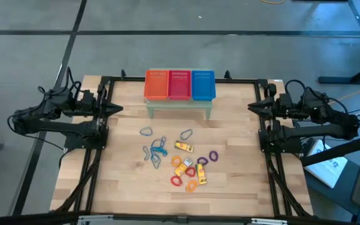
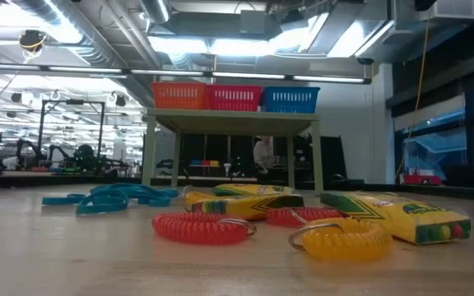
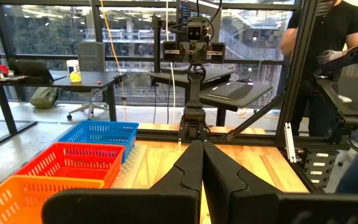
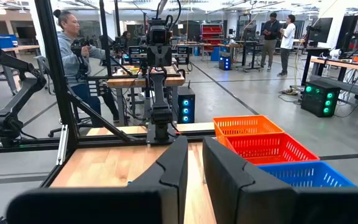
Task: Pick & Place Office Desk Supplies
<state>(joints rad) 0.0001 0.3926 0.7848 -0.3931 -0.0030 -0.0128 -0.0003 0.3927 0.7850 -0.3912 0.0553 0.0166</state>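
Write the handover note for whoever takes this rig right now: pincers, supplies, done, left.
Left pincer: shut, empty, parked at the table's left edge.
Right pincer: fingers slightly apart, empty, parked at the right edge.
Supplies: blue loops, crayon boxes, red, orange and purple coils all loose on the table centre.
Orange basket, red basket, blue basket on the small stand: nothing visible inside.
Done: nothing. Left: everything.

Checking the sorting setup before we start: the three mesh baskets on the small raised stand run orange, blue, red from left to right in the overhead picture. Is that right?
Not quite. The three mesh baskets do sit on the small raised stand, but the order is orange mesh basket, red mesh basket, then blue mesh basket: red is in the middle and blue on the right. The high view shows it.
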